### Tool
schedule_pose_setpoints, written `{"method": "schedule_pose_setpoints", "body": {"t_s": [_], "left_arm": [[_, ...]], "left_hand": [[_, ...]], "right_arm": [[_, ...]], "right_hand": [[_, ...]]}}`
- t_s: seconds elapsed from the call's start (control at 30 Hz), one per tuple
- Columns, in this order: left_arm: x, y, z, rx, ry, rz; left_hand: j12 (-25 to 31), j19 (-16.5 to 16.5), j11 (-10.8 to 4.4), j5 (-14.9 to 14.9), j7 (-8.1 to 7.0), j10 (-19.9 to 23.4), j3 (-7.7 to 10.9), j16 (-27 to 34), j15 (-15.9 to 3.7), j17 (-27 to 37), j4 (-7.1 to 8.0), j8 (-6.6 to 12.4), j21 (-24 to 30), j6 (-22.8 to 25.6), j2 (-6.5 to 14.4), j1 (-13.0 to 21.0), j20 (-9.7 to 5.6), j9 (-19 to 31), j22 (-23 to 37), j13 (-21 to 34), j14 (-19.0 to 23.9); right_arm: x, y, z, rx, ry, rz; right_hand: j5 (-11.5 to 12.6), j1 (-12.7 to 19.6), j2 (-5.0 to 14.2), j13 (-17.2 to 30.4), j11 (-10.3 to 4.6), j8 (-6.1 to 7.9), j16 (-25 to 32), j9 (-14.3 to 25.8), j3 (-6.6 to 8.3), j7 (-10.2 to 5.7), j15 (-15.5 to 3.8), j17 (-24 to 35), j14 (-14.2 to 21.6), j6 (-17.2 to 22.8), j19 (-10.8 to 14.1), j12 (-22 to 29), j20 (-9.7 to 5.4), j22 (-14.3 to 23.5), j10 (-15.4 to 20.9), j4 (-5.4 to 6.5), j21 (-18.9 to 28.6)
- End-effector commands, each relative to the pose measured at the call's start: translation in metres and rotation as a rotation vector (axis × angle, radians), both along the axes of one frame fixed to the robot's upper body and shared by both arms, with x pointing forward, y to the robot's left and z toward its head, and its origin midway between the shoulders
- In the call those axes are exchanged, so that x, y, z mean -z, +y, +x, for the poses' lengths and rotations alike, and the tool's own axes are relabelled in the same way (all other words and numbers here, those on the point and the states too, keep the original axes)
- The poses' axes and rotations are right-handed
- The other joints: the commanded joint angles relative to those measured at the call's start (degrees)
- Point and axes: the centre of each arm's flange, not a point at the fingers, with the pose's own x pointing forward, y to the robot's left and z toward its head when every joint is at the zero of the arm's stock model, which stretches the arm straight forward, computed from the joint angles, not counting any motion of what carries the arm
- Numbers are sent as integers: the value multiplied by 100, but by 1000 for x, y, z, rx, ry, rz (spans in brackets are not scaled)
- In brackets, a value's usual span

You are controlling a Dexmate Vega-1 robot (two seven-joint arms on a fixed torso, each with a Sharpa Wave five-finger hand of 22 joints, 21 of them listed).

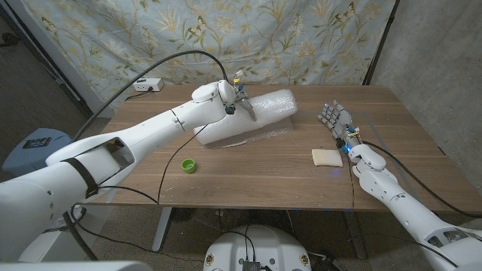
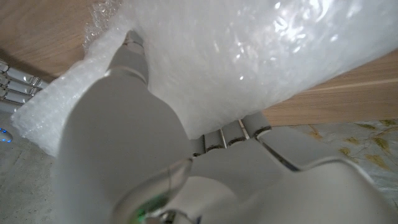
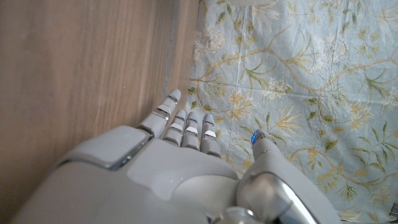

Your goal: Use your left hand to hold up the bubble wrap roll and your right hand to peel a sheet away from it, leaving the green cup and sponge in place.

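wooden table [image 1: 271, 162], floral curtain [image 1: 226, 38] behind it, white box [image 1: 147, 85] with cable at the far left corner, blue stool [image 1: 34, 147] beside the table

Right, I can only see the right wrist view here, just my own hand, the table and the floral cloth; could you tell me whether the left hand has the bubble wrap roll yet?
Observer: Yes, the left hand grips the bubble wrap roll, with a loose sheet trailing on the table.
Operator: Thank you. How far off is my right hand?
Observer: The right hand stands open, fingers apart, clear of the roll's near end.
Operator: And the other items?
Observer: The sponge lies just beside your right wrist; the green cup sits in front of the roll.
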Motion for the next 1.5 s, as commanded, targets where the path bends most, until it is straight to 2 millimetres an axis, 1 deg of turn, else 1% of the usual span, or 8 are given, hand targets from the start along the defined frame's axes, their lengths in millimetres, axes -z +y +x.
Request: {"method": "schedule_pose_setpoints", "body": {"t_s": [0.03,0.17,0.23,0.4,0.8,0.97,1.27,1.5], "left_arm": [[-14,10,-7,28,33,-123],[-19,16,-6,49,62,-181],[-20,18,-6,59,74,-210],[-21,22,-6,69,99,-252],[-25,31,-2,102,168,-353],[-28,32,-1,112,170,-374],[-26,34,3,153,201,-447],[-21,42,8,187,232,-537]], "left_hand": [[-12,4,72,44,49,4,52,-34,-245,4,79,-19,58,-23,638,575,-9,20,6,44,305],[-20,-1,93,48,53,-9,55,-49,-218,3,80,-27,75,-27,650,561,3,19,2,60,299],[-24,-9,146,50,58,-11,54,-55,-217,4,80,-31,83,-26,655,552,10,18,0,70,300],[-29,-26,141,55,86,-12,56,-75,-197,0,76,-45,103,-36,662,533,38,16,-5,93,305],[-33,-46,122,65,86,3,53,-94,-178,4,65,-55,143,-17,666,504,50,15,-15,133,321],[-32,-48,147,67,93,16,45,-104,-173,4,76,-57,161,-8,669,468,64,19,-19,149,330],[-42,-59,152,76,115,15,44,-140,-156,-11,86,-68,198,9,676,408,76,18,-29,182,354],[-43,-74,170,84,121,32,48,-159,-153,-12,78,-82,222,6,682,388,87,18,-36,206,363]], "right_arm": [[-3,-1,-3,1,-4,-3],[-5,1,-4,-2,-5,-8],[-6,1,-4,-3,-6,-10],[-7,2,-4,-5,-3,-19],[-4,2,-4,-10,11,-23],[-4,4,-3,-16,13,-18],[-23,7,-6,-26,-30,-42],[-40,8,-13,-28,-79,-62]], "right_hand": [[32,-48,-30,33,-21,26,18,26,57,6,18,5,31,12,-8,29,34,10,2,-13,27],[32,-54,-29,33,-24,25,19,26,57,7,15,7,31,11,-10,29,35,10,3,-9,26],[32,-56,-31,33,-26,25,18,26,57,6,10,6,29,10,-9,29,39,10,2,-10,26],[33,-55,-30,33,-19,25,19,26,61,7,10,5,33,11,-10,28,43,10,-1,-12,26],[33,-53,-32,33,-19,24,16,26,66,6,10,2,29,7,-14,29,50,10,1,-18,25],[33,-52,-30,33,-21,23,15,26,67,3,14,2,26,3,-15,29,53,10,2,-20,24],[33,-49,-31,33,-27,23,16,26,68,8,7,1,24,2,-19,28,40,10,-2,-27,23],[32,-53,-30,33,-21,24,16,26,66,5,9,3,18,4,-22,29,38,10,-1,-27,22]]}}
